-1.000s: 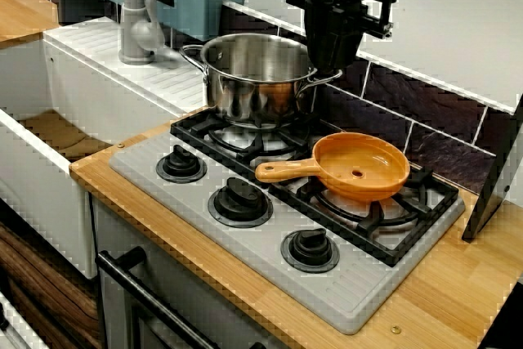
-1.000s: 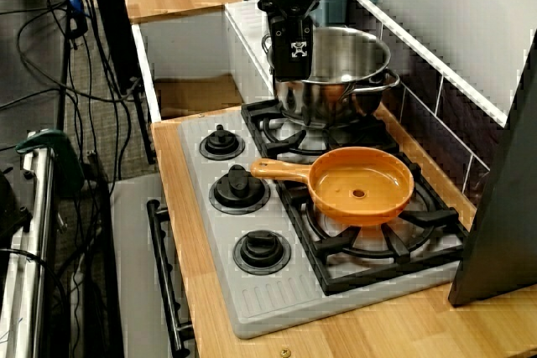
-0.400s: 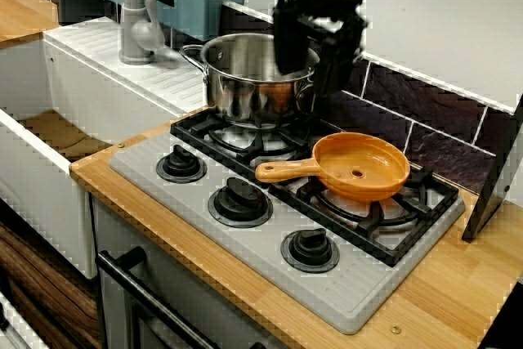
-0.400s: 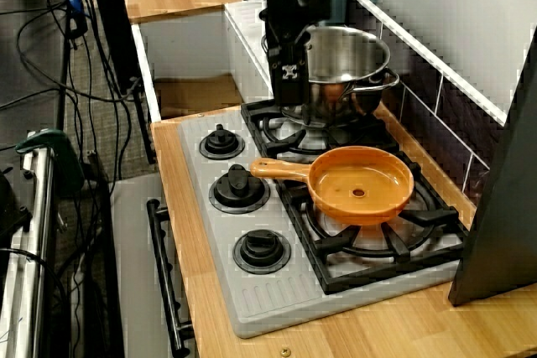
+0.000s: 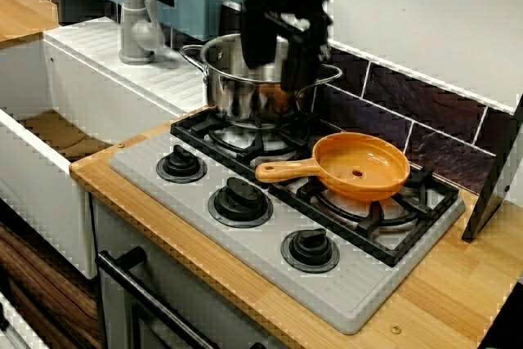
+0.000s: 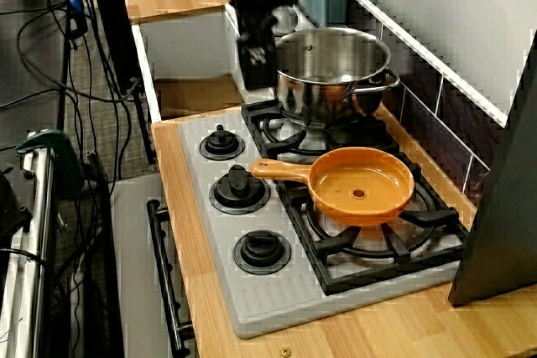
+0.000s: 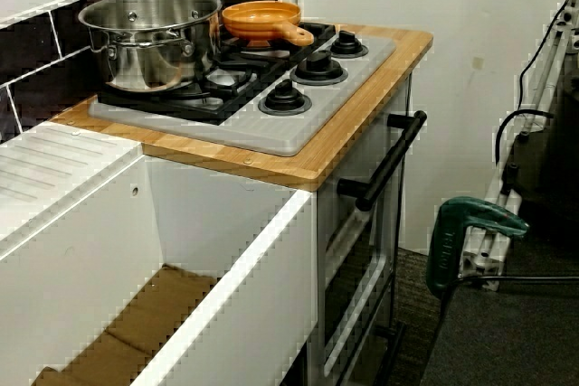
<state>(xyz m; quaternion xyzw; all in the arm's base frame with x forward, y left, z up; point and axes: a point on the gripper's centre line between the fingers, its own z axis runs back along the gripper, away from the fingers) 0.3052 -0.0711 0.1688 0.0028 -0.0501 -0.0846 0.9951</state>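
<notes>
View from the front corner: gripper (image 5: 278,53) is motion-blurred, dark, hanging in front of the steel pot (image 5: 235,91) at rim height. A second ago it sat over the pot's far rim by the backsplash, so it has swung across toward the sink side. The jaws are spread; nothing seen in them. Orange pan (image 5: 360,167) is on the burner to the right of the pot, well apart from the gripper. View down the counter: gripper (image 6: 254,46) is now off the pot (image 6: 331,69), just beside its wall on the sink side and over the drainboard edge, no contact seen. Pot has not shifted on its rear burner, and the pan (image 6: 361,184) is unmoved. Low view from the sink end: gripper not in frame; pot (image 7: 149,42) upright on the grate, pan (image 7: 261,17) behind it, knobs (image 7: 286,97) in front. Judging by this, the pot is left untouched.
</notes>
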